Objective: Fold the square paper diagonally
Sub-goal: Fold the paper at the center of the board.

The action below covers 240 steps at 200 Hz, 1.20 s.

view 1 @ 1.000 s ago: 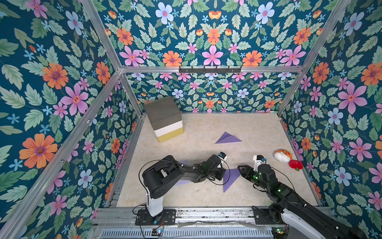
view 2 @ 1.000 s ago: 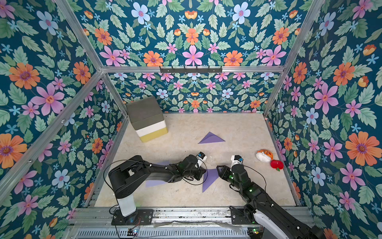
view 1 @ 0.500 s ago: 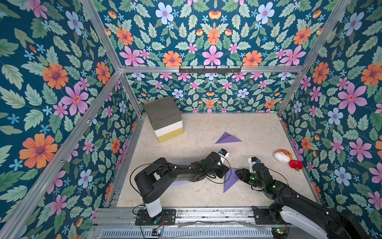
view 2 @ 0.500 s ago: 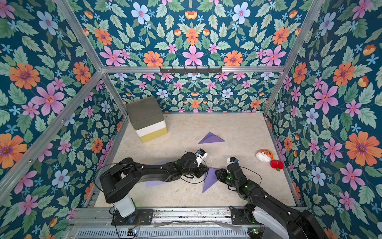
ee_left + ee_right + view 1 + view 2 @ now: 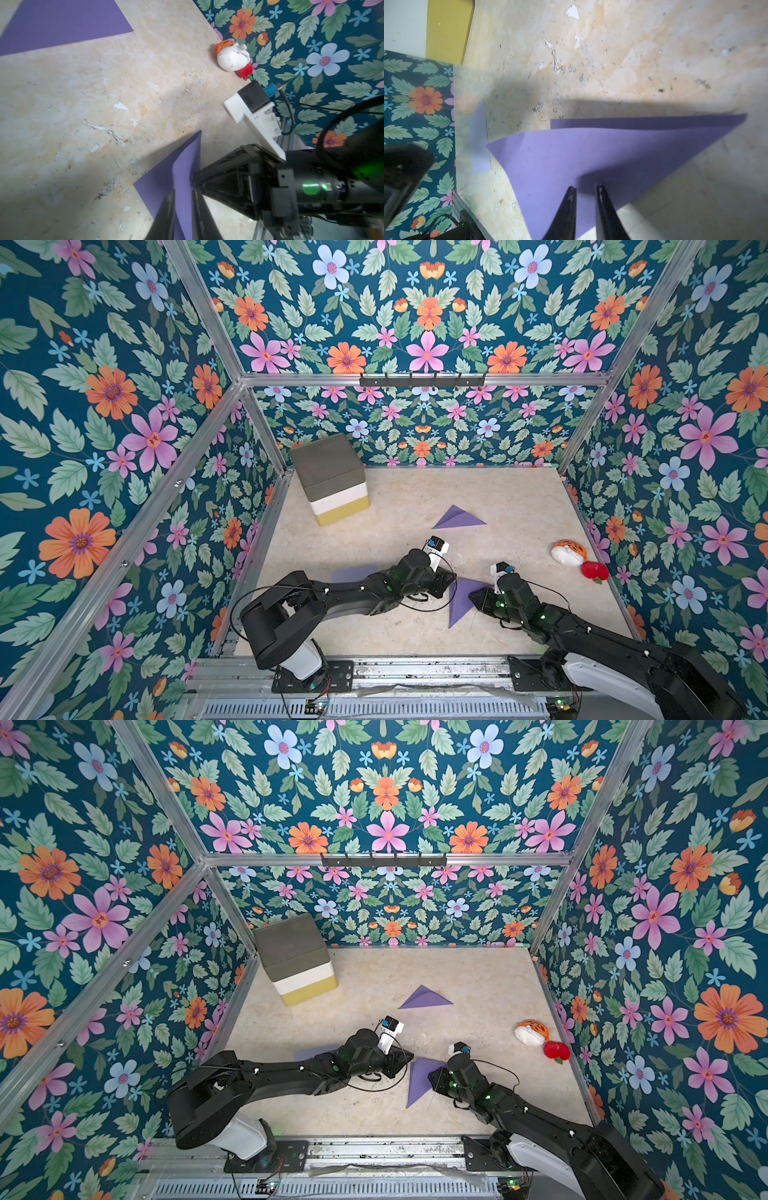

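Near the table's [image 5: 519, 497] front edge, about midway across, the purple paper [image 5: 461, 601] lies as a triangle between the two grippers. The left gripper [image 5: 451, 578] sits at the paper's left corner. In the left wrist view its jaws stand a narrow slit apart, and a raised flap of the paper [image 5: 182, 166] shows in the gap rather than being clamped flat. At the opposite side the right gripper [image 5: 473, 597] rests low over the sheet, its fingers [image 5: 600, 193] slightly parted with nothing between them.

My judgement is that the diagonal fold is made but only loosely. In the right wrist view the upper layer [image 5: 591, 149] bows up, and a strip of the lower layer shows beyond its edge. Lining up the edges and pressing the crease flat are left to do.

The corners under both grippers are hidden, as is the crease line. A flat purple sheet [image 5: 353, 572] is mostly covered by the left arm.
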Tool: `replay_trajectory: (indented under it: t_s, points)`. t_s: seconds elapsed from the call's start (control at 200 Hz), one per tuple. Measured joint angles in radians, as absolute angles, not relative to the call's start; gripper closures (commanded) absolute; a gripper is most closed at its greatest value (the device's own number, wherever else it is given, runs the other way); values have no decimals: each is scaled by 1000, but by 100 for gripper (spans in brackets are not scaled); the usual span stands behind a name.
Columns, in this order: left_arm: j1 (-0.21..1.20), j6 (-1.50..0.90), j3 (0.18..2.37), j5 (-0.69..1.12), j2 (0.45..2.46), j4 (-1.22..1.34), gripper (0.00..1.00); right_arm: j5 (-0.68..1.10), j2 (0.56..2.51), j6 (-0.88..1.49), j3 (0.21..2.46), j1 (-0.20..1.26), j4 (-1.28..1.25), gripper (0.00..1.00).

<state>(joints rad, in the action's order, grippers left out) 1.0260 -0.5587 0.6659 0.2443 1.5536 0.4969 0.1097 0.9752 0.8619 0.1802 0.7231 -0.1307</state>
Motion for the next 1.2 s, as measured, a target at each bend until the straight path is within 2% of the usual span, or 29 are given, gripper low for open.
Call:
replay_trajectory:
  t_s: [0.195, 0.505, 1.2]
  points:
    - [1107, -629, 619, 265, 1573, 555, 91, 90, 1018, 875, 172, 738, -172, 83]
    - [1186, -700, 645, 224, 1690, 561, 100, 55, 1020, 911, 165, 746, -177, 87]
    - [1204, -733, 732, 159, 1789, 469, 100, 41, 1030, 945, 147, 749, -204, 89]
